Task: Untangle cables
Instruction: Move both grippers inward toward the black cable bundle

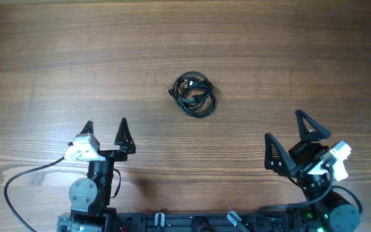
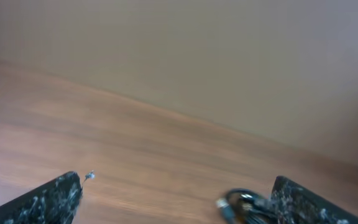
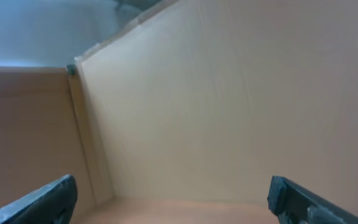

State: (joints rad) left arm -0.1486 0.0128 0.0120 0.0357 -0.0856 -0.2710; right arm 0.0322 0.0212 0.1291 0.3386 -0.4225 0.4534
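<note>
The cables (image 1: 194,93) lie as one tight black coiled bundle on the wooden table, a little right of centre, with a small plug at its left side. In the left wrist view the bundle (image 2: 244,206) shows blurred at the bottom, just inside the right finger. My left gripper (image 1: 105,127) is open and empty, near the front edge, well left of and nearer than the bundle. My right gripper (image 1: 283,125) is open and empty at the front right, apart from the bundle. The right wrist view shows no cables.
A thick black arm wire (image 1: 24,177) loops at the front left. A tan wall (image 3: 229,106) stands beyond the table's far edge in the wrist views, with a corner post (image 3: 82,137) at the left.
</note>
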